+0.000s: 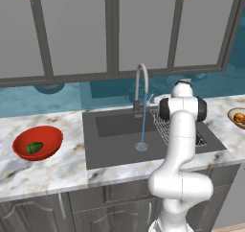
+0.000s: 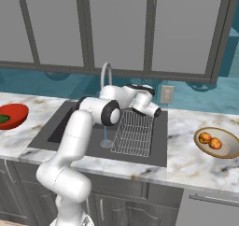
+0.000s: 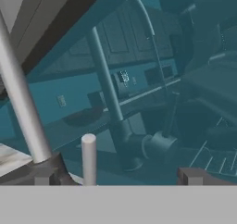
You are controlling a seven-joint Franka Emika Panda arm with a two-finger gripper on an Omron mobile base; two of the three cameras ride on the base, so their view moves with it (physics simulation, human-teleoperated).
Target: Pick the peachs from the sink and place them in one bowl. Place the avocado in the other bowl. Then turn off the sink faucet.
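Faucet (image 3: 23, 102) stands just in front of the open pincer (image 3: 118, 174), its small lever (image 3: 88, 158) between the empty tips.

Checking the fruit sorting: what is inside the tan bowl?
Two peaches lie side by side in the tan bowl. In the left base view the frame edge cuts the bowl off, so one peach shows there.

Sink (image 1: 115, 149) sitting mid-counter, faucet (image 1: 140, 85) standing at its back edge, rack (image 2: 135, 132) lying in its right side, avocado (image 1: 34, 147) resting in bowl (image 1: 52, 135) at counter's left end, peachs (image 2: 210, 140) lying in bowl (image 2: 233, 148) toward right end.
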